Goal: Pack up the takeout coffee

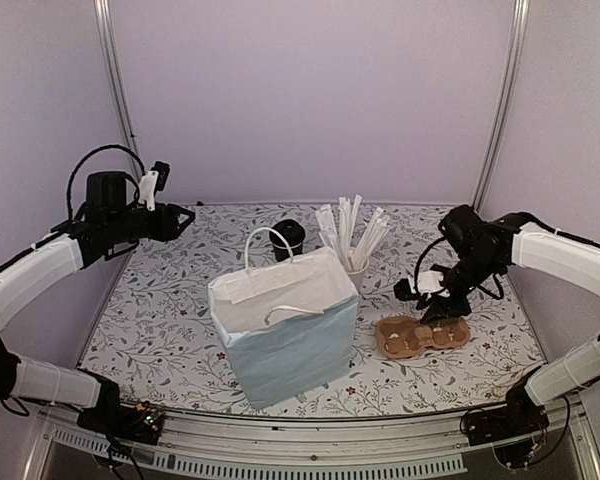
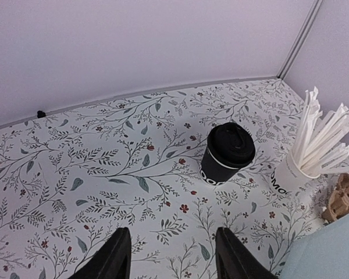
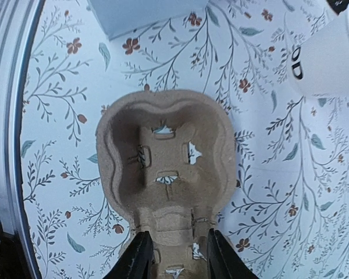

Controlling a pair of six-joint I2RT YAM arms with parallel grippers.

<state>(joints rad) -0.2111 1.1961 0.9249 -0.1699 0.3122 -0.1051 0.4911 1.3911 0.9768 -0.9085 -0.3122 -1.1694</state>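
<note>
Takeout coffee (image 1: pixel 288 238) (image 2: pixel 230 152): upright on the table (image 1: pixel 160 320) (image 2: pixel 75 174) toward the far edge, black lid on, nothing touching it. In the top view, at 12 o'clock from the white paper bag (image 1: pixel 290 330), partly behind the loop of the bag's handle. Just beside it at 3 o'clock, apart from it, a white cup of wrapped sticks (image 1: pixel 355 262) (image 2: pixel 291 174), the sticks fanning upward.

Bag upright, mouth open, one side pale blue; a corner of that side showing at the lower right of the left wrist view (image 2: pixel 331 250).

Left hand (image 1: pixel 188 217) (image 2: pixel 171 256): raised above the table's far left, at 9 o'clock from the coffee and well apart from it — fingers spread, nothing between them. Seen from its wrist camera, coffee at about 1 o'clock beyond the fingertips.

Brown pulp cup carrier (image 1: pixel 420 337) (image 3: pixel 163 157) flat on the table at 3 o'clock from the bag, wells unfilled, floral pattern showing through their cut-outs.

Right hand (image 1: pixel 432 314) (image 3: pixel 180 258): low over the carrier, fingertips at its narrow middle ridge. Impossible to tell whether pinching the ridge, only straddling it, or neither.
</note>
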